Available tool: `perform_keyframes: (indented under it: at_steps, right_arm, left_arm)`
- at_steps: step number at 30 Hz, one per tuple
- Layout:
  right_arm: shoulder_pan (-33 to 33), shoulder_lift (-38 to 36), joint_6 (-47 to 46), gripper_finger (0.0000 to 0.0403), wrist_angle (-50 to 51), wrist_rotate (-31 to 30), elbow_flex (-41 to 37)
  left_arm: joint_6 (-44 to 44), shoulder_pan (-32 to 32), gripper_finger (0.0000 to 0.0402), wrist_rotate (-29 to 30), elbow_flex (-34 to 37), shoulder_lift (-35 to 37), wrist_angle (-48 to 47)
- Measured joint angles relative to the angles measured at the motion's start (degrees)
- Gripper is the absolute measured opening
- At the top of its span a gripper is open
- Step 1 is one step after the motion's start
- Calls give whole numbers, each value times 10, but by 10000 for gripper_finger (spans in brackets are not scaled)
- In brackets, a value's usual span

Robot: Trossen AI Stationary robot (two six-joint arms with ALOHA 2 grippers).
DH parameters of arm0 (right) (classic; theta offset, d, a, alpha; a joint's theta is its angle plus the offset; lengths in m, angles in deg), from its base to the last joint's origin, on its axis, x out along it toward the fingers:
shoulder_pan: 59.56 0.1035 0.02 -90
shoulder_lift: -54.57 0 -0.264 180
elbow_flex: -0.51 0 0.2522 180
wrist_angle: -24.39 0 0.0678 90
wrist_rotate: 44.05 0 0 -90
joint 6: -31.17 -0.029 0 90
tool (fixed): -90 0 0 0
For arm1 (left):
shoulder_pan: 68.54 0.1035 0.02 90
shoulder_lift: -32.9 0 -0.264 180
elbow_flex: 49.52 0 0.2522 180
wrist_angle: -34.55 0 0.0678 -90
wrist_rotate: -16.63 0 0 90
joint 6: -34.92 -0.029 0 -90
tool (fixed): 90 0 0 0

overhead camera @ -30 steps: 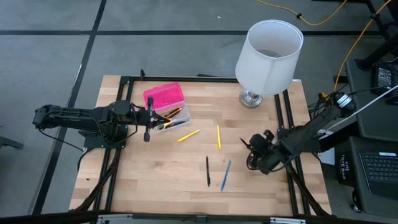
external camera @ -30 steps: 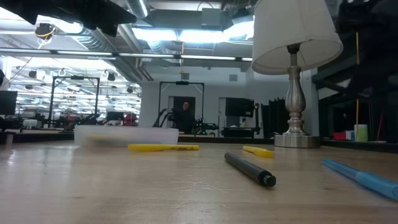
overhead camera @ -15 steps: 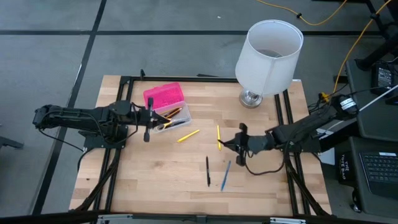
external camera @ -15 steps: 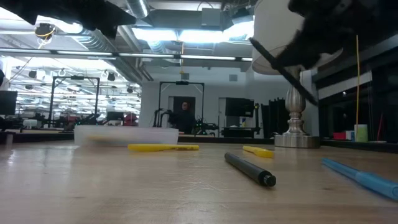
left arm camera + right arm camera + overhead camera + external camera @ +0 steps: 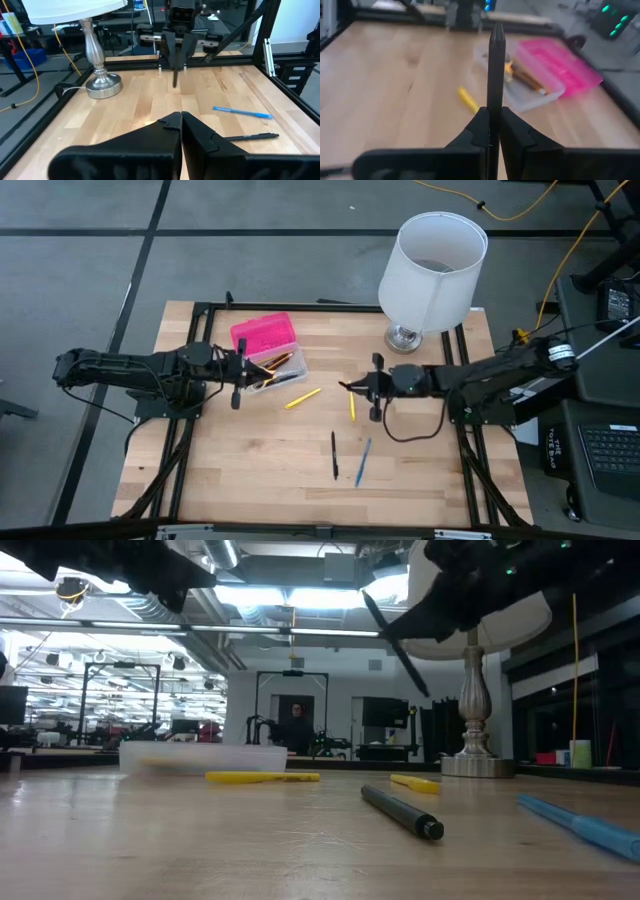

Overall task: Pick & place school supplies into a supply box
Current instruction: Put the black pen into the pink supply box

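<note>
The supply box lies at the far left of the table, its pink lid (image 5: 263,333) open beside the clear base (image 5: 277,368), which holds several pencils. Loose on the wood are two yellow pencils (image 5: 302,397) (image 5: 351,402), a black pen (image 5: 334,455) and a blue pen (image 5: 362,462). My right gripper (image 5: 362,387) hangs over the table's middle, right of the box, shut on another black pen (image 5: 496,60). Just left of the box's base, my left gripper (image 5: 246,370) waits shut with nothing in it. My right gripper pinches the black pen about its middle (image 5: 495,102) between its two fingers. The fingers come from the table's right, nearly level and slanting a little down. The pen is lifted clear and tilted, its fore end (image 5: 366,598) up toward the left, its other end (image 5: 424,688) below the gripper.
A white-shaded lamp (image 5: 432,268) stands on its metal foot (image 5: 403,338) at the far right. Black frame rails (image 5: 463,380) run along the table's left and right sides. A cable loop (image 5: 400,432) hangs under the right arm.
My right gripper has swung from near the table's right edge toward the left and far side, rolling and levelling its wrist, with the black pen still in its hold. The loose pens and pencils lie where they were.
</note>
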Motion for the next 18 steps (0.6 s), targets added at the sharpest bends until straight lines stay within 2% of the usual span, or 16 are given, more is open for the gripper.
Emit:
perform_keyframes:
  at_steps: [3, 8, 11, 16, 18]
  right_arm:
    - [-21, 12, 26, 27, -51, 12, 0]
    - [-48, 37, 43, 28, -145, 101, 0]
    - [-57, 55, 45, 27, -180, 120, 0]
    - [-72, 85, 44, 27, -228, 124, 0]
    - [-81, 93, 44, 27, -249, 145, 0]
  left_arm:
    - [0, 0, 6, 0, 0, 0, 1]
    - [0, 0, 4, 0, 0, 0, 1]
    - [0, 0, 8, 1, 0, 0, 5]
    - [1, 0, 36, 12, 0, -9, 42]
    - [0, 0, 53, 12, 0, -18, 61]
